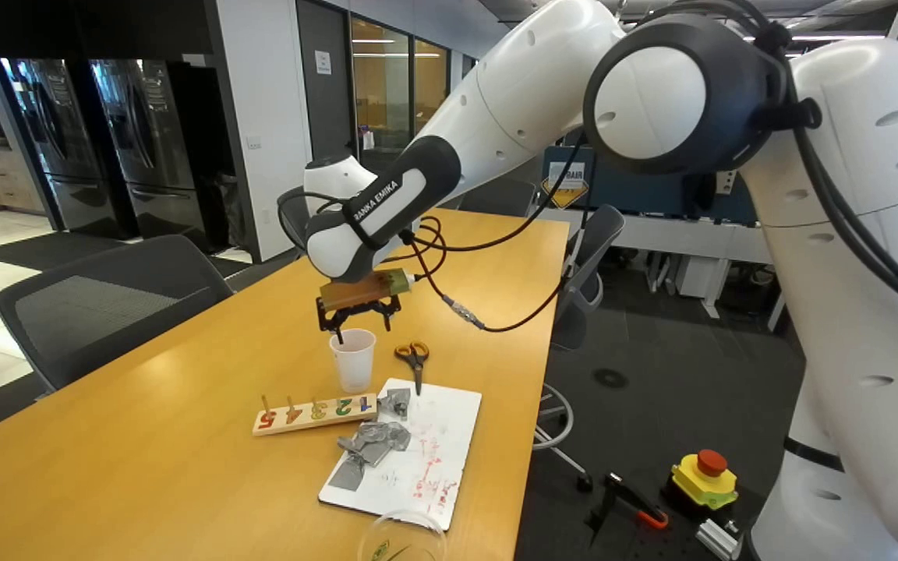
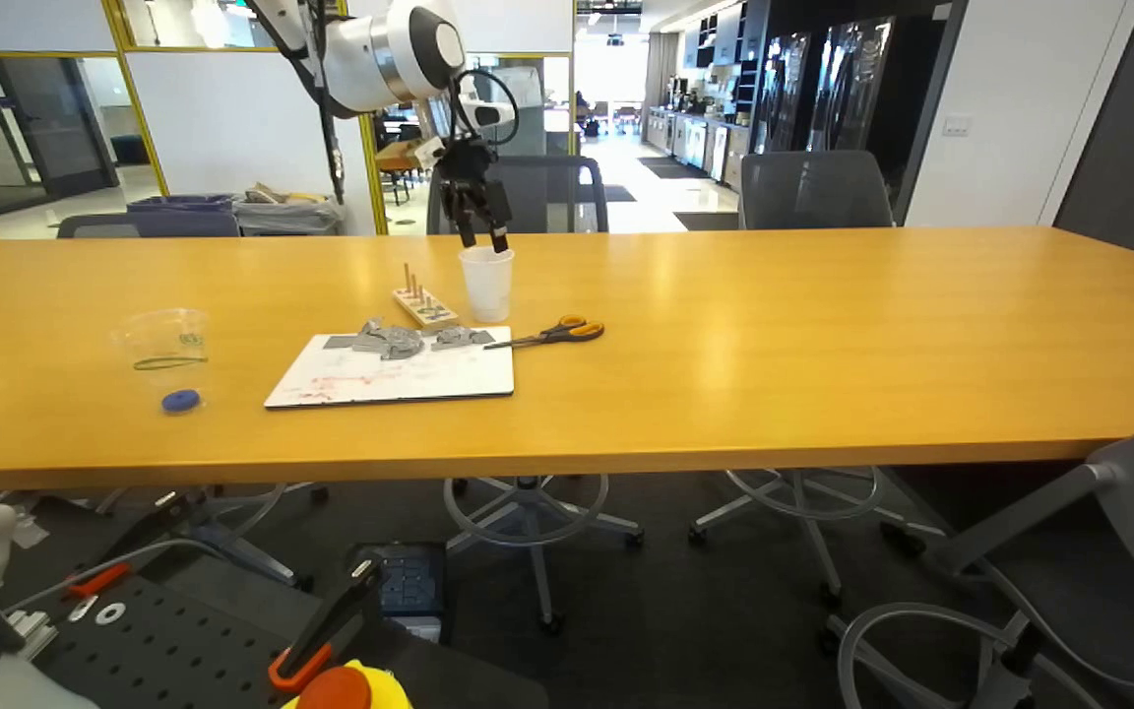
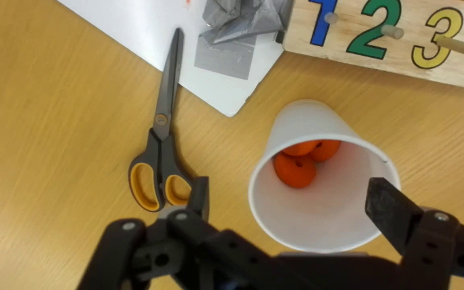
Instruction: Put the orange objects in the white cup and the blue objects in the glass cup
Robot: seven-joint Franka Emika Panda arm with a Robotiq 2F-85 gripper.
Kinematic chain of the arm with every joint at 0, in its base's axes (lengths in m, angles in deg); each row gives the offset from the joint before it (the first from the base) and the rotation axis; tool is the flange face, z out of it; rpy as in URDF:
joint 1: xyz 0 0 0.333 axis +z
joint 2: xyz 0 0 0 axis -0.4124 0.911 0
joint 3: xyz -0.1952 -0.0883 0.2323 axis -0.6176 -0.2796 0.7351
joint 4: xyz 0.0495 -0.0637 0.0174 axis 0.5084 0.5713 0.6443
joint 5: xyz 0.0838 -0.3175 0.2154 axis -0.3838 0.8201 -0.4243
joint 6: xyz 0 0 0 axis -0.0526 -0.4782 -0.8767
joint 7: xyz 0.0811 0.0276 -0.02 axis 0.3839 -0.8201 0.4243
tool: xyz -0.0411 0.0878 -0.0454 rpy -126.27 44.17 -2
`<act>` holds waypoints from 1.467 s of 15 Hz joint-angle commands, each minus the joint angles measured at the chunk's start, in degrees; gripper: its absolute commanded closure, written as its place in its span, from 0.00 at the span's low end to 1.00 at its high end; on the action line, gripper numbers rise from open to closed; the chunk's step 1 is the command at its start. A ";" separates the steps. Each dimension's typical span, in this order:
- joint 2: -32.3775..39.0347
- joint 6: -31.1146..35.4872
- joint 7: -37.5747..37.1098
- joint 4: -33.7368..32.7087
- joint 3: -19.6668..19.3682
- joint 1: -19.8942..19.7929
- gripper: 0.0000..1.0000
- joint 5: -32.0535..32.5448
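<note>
Orange discs [image 3: 295, 171] lie in the white cup [image 3: 338, 201] beneath parted jaws.

The gripper [image 2: 484, 242] hangs, fingers [image 2: 499, 239] apart, at the top of the white cup [image 2: 487, 288], scissors [image 2: 557, 335] lie with their tip on a white board [image 2: 429, 377] near a block with pegs [image 2: 426, 309], and a blue disc [image 2: 180, 401] sits low in the clear cup [image 2: 169, 340].

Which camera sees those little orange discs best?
The wrist view: it looks down into the white cup, so at least three orange discs show inside. Both exterior views show the white cup from the side, and no orange discs can be made out.
</note>
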 commanded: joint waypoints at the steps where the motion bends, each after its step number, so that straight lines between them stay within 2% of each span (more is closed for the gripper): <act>1: -10.71 -1.42 4.22 10.41 1.20 -1.18 0.00 2.16; 6: -25.86 -5.18 14.61 24.02 4.12 -3.78 0.00 1.15; 12: -45.30 -4.98 21.23 39.79 7.79 -7.46 0.00 -0.17; 16: -58.16 -7.05 26.34 47.88 8.58 -8.85 0.00 -3.83; 18: -64.60 -11.04 26.20 51.15 9.05 -9.64 0.00 -5.61; 22: -70.68 -22.87 26.49 52.05 9.92 -10.99 0.00 -7.01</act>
